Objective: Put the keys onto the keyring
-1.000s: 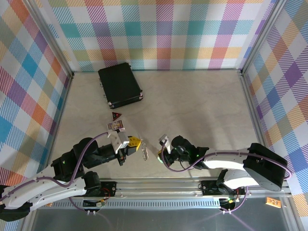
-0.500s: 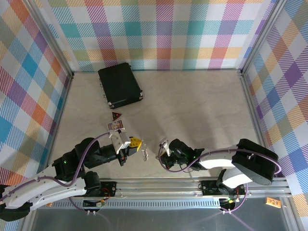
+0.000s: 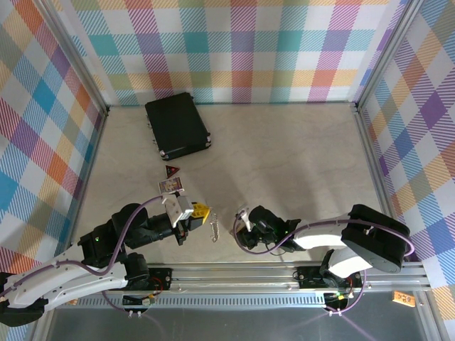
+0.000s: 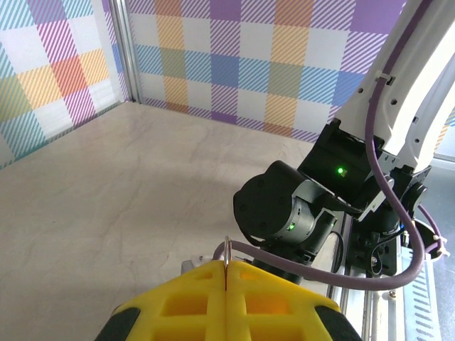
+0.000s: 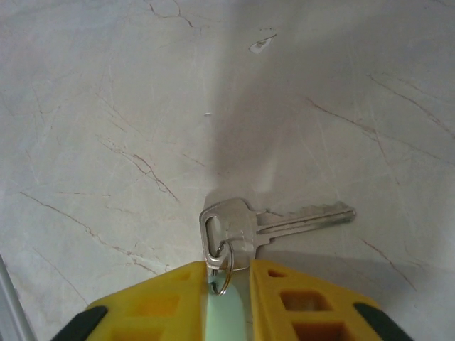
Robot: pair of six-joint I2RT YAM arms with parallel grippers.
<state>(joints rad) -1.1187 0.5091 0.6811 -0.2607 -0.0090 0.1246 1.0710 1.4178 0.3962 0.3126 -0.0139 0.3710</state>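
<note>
yellow-fingered left gripper (image 4: 226,273) is pinched shut on the keyring (image 4: 226,246); right gripper (image 5: 227,273) stands narrowly parted around a green key tag (image 5: 226,316), grip unclear. joining step, i judge; next needs fine alignment

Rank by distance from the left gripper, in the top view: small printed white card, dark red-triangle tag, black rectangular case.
1. small printed white card, just beyond the left gripper, slightly left.
2. dark red-triangle tag, directly behind the card.
3. black rectangular case, farthest back, left of centre.

black case (image 3: 177,126): back left, flat | red triangular tag (image 3: 171,171): nearer
</note>
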